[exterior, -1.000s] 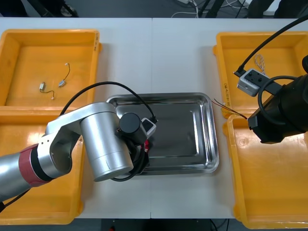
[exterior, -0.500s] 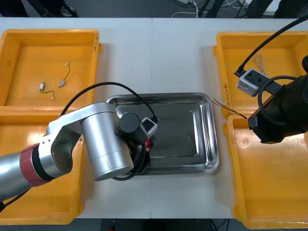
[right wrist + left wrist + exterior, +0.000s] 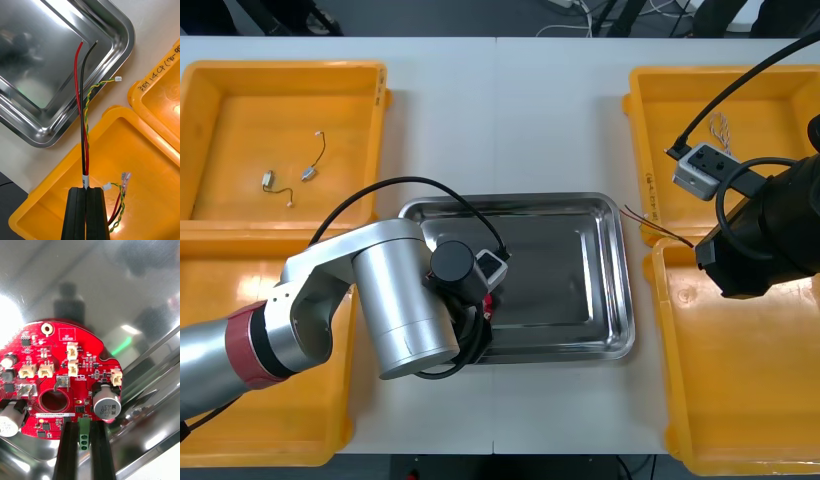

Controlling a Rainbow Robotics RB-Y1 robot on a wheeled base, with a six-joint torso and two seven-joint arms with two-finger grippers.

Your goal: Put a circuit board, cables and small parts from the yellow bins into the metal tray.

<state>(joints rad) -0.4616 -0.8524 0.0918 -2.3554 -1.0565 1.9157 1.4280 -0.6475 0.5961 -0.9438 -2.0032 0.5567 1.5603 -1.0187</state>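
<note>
Board (image 3: 56, 363) is let go between the left gripper's fingers. The fingers (image 3: 69, 450) are opening, a little wider than the green terminal block (image 3: 84, 435) on its edge, with the block loose between them. Board is round and red, component side facing the wrist camera, over the tray (image 3: 112, 281)'s shiny floor close to a wall. Can't tell if it touches the floor. Front view: left arm (image 3: 390, 300) reaches over the tray's near-left part, with a red sliver of board just past the wrist.

Right gripper (image 3: 87, 193) has its fingers nearly together, clamped on a cable bundle (image 3: 83, 112): red wire, black wire and a twisted yellow-green pair. The bundle runs straight out from the fingers across the near right bin (image 3: 48, 195)'s corner rim. Red and black tips are over the tray's corner. The twisted pair peels off to a white plug (image 3: 118, 79) above bare table (image 3: 150, 45) between tray and bin. The bundle's other end loops beside the fingers inside the bin. Front view: right arm (image 3: 760, 240) sits over the seam between the two right bins.

Far left bin (image 3: 210, 90) holds a few small metal parts (image 3: 268, 180) with short leads, spread apart. Far right bin (image 3: 650, 100) holds a pale twisted cable (image 3: 720, 125). Near left bin (image 3: 220, 420) is partly under the left arm.
</note>
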